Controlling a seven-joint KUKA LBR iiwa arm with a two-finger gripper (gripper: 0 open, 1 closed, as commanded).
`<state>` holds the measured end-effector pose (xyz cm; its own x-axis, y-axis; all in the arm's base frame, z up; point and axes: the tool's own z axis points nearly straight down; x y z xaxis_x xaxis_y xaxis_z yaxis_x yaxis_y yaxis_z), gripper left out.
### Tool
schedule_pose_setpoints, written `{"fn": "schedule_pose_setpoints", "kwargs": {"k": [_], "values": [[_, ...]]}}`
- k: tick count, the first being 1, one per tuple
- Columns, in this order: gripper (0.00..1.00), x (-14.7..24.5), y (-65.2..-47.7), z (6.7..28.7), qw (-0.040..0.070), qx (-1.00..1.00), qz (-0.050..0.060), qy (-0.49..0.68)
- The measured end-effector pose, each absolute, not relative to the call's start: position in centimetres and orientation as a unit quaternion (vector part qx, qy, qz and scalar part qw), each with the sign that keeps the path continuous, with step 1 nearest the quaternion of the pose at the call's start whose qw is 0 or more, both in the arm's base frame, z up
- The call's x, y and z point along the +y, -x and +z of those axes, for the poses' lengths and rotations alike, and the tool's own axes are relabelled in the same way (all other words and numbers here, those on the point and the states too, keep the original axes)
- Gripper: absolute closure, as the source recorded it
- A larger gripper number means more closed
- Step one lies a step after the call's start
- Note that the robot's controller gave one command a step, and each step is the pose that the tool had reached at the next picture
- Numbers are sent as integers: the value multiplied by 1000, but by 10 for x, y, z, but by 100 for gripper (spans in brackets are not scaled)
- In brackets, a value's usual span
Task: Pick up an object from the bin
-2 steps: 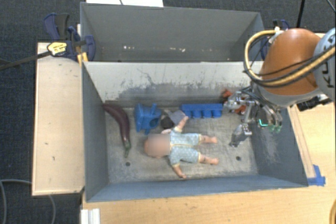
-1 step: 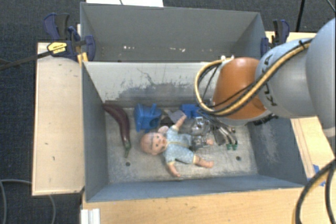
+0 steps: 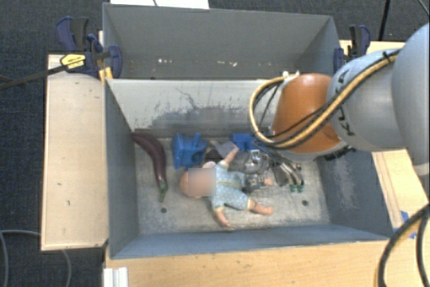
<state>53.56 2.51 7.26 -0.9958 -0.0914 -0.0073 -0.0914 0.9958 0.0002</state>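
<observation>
Metal gripper (image 3: pixel 254 169) is hanging low in the grey bin (image 3: pixel 222 37), under the orange wrist cover, right of the floor's middle. Open or closed: cannot tell, as the tip is sitting among clutter.

It is standing just beside, possibly touching, the upper body of a doll (image 3: pixel 227 190) in pale blue clothes. The doll is lying across the middle of the floor, head toward the left and legs toward the front wall. Nothing is showing as gripped or lifted.

- Just behind the gripper a small blue piece (image 3: pixel 243 142) is lying.
- Left of that a larger blue plastic block (image 3: pixel 187 148) is resting.
- Further left a dark purple aubergine-shaped toy (image 3: pixel 155 158) is lying along the left wall.
- The metal pieces with green (image 3: pixel 295 187) tips at the right are the gripper's own fingers.

Judgement: the descent is looking done or nearly done. Closing on a thing, lifting it and clearing the bin are all remaining. The doll is the nearest thing.
</observation>
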Motion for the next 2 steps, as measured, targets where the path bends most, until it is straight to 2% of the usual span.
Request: {"fn": "schedule_pose_setpoints", "kwargs": {"k": [1, 2], "values": [[100, 21, -530, 115, -3, 999, 0, 50], [100, 2, -560, 210, 1, 998, 0, 62]]}}
